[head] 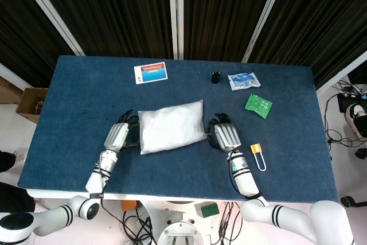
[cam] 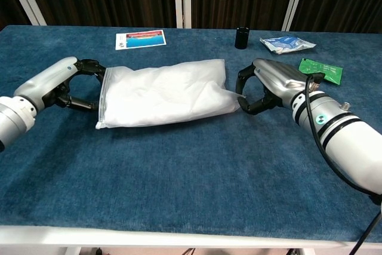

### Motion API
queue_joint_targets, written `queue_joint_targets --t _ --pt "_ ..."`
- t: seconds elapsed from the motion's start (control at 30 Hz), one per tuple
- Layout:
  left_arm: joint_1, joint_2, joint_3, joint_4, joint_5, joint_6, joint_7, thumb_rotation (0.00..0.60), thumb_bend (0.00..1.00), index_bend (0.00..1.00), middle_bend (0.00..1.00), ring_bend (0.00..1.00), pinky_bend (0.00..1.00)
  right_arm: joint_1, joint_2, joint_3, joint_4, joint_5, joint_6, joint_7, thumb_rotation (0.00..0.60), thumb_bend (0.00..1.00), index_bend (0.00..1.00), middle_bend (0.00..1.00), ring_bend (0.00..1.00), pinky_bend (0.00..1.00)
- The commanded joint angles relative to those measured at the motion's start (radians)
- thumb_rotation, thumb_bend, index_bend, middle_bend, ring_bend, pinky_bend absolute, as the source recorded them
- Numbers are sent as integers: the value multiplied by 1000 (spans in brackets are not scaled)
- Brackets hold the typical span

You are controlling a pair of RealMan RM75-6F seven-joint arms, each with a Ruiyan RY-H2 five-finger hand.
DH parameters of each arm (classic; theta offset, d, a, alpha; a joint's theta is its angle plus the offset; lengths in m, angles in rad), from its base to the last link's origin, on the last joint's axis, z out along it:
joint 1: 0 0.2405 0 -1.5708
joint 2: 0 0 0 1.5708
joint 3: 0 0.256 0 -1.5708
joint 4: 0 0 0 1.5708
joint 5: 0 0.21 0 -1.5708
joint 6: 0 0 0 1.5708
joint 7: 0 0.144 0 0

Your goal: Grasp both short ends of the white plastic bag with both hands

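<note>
Flanking the white plastic bag point(cam: 160, 95) near the table's front middle, both hands sat at its short ends. The left hand point(cam: 62, 82) had its fingers curled around the sealed edge, touching it; the right hand point(cam: 267, 84) pinched the opposite corner between thumb and fingers. Both grasps looked nearly complete, though how firm I couldn't tell. Inside, the bag seemed stuffed with something pale. Farther back stood a small black cup point(cam: 242, 37), contents unseen.
</note>
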Motion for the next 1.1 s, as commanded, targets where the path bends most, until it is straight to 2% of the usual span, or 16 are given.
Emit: queue_joint_targets --t 0.03,0.53,0.8,0.97,1.03,1.1 --pt "13 14 6 -4 2 10 -6 600 560 802 260 0 86 -19 33 -6 -25 -17 24 9 600 480 772 394 118 147" --pt "112 112 32 -25 5 98 -50 600 559 802 260 0 86 -124 242 -19 -138 -62 127 62 600 478 778 399 125 147" --pt "144 153 41 -38 12 126 -45 600 560 802 260 0 85 -197 357 -28 -127 -57 167 115 600 478 779 398 125 147" --pt "152 159 42 -44 10 125 -38 600 562 802 260 0 85 -230 402 -29 -98 -32 149 171 600 477 776 396 125 148" --pt "154 161 45 -49 11 120 -35 600 561 788 252 0 85 -235 415 -38 -97 -24 121 181 600 477 737 381 125 148" --pt "154 168 51 -63 11 108 -26 600 552 723 225 0 85 -235 438 -57 -116 -12 73 169 600 448 582 323 104 142"
